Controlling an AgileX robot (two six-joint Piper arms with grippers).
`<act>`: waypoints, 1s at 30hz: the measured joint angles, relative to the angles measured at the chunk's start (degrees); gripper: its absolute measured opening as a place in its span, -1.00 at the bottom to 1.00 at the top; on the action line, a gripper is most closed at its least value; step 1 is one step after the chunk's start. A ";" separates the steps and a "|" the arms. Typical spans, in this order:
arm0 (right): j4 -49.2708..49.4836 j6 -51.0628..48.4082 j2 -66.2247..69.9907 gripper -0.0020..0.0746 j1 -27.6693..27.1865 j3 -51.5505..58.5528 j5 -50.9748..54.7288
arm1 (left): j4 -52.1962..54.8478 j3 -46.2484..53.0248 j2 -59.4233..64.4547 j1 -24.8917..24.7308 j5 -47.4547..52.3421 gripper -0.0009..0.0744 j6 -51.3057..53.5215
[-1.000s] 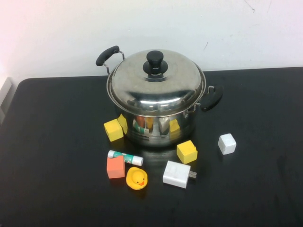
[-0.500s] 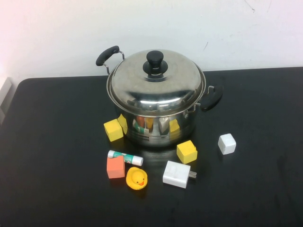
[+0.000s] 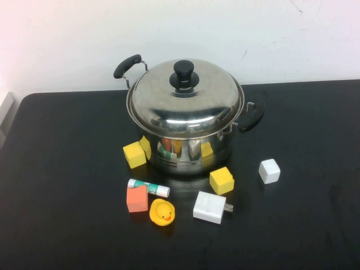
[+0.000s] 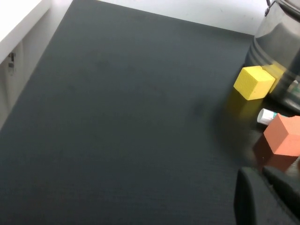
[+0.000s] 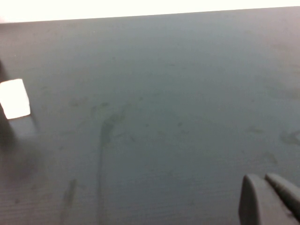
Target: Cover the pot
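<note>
The large shiny steel pot (image 3: 188, 147) with two black side handles stands at the back middle of the black table, and the domed steel lid (image 3: 184, 98) with a black knob (image 3: 184, 75) sits on its rim. Part of the pot's wall shows in the left wrist view (image 4: 281, 47). Neither arm shows in the high view. My left gripper (image 4: 260, 174) is shut and empty, low over the table near the orange block (image 4: 282, 135). My right gripper (image 5: 263, 179) is shut and empty above bare table, far from the white cube (image 5: 15, 99).
In front of the pot lie two yellow blocks (image 3: 134, 154) (image 3: 221, 180), a glue stick (image 3: 148, 187), an orange block (image 3: 137, 198), a rubber duck (image 3: 162, 212), a white charger (image 3: 210, 207) and a white cube (image 3: 269, 171). A white wall stands behind the table.
</note>
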 joint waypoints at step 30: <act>0.00 0.00 0.00 -0.95 0.00 0.00 0.00 | 0.12 0.00 0.00 -2.24 0.00 -0.98 0.39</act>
